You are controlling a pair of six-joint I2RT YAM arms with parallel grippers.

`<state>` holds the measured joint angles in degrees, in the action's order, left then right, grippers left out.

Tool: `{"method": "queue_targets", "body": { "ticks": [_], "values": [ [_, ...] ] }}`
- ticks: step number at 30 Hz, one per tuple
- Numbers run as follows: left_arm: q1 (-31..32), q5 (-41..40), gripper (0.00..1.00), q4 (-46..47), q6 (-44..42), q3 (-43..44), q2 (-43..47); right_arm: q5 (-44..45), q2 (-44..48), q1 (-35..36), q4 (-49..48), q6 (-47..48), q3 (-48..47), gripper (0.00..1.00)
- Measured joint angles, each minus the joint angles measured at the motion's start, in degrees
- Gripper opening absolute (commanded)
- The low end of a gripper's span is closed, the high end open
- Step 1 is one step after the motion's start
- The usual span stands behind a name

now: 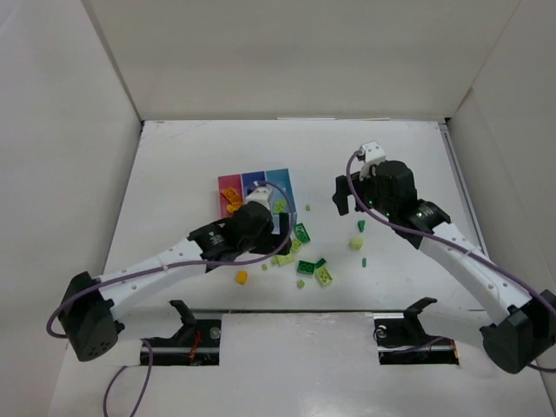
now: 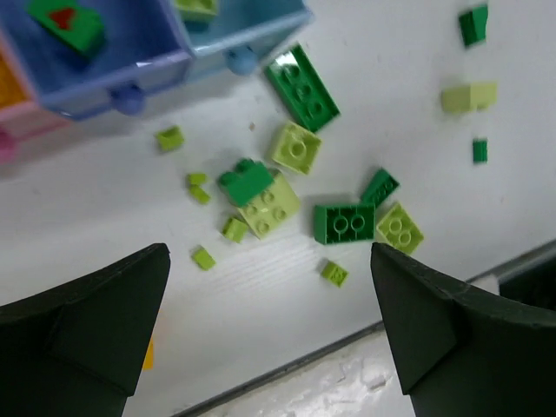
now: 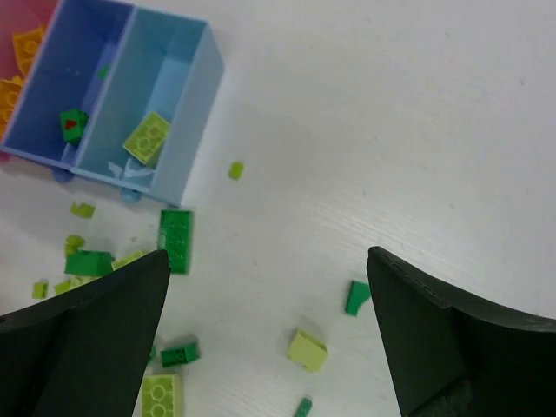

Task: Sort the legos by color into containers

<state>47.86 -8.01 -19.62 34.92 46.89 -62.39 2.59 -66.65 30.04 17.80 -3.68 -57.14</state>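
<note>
While the left tool (image 2: 269, 261) and right tool (image 3: 268, 261) hang open and empty, green legos (image 2: 343, 221) litter the desk (image 3: 391, 130) by the containers (image 3: 195, 95). One lime brick (image 3: 146, 136) sits inside.

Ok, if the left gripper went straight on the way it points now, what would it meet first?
Probably the pale lime brick with a dark green brick against it, centred between the fingers of the open left gripper. Depth is unclear; it might touch bare table just short of them.

I read bright, even light across the white table (image 1: 182, 165); shadows are soft and short. The fingers (image 2: 87, 330) in both wrist views render dark, slightly soft.
</note>
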Motion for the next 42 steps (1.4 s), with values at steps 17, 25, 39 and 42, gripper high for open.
{"method": "queue_targets", "body": {
  "ticks": [17,25,39,42],
  "values": [
    [8.0,-6.6,0.70,4.9,-4.0,3.8,-21.4,0.1,12.2,-10.0,5.8,-1.3,9.4,1.00],
    [8.1,-11.3,0.54,4.1,-2.0,5.7,-26.2,-0.5,12.0,-11.1,5.8,-1.3,9.4,1.00],
    [8.1,-13.0,0.29,3.7,-1.1,6.2,-29.4,-1.8,11.7,-14.2,6.1,-0.7,10.3,1.00],
    [8.1,-13.0,0.24,3.1,-1.0,6.6,-29.4,-2.2,11.7,-14.7,6.2,-0.6,10.3,1.00]
  ]
}}
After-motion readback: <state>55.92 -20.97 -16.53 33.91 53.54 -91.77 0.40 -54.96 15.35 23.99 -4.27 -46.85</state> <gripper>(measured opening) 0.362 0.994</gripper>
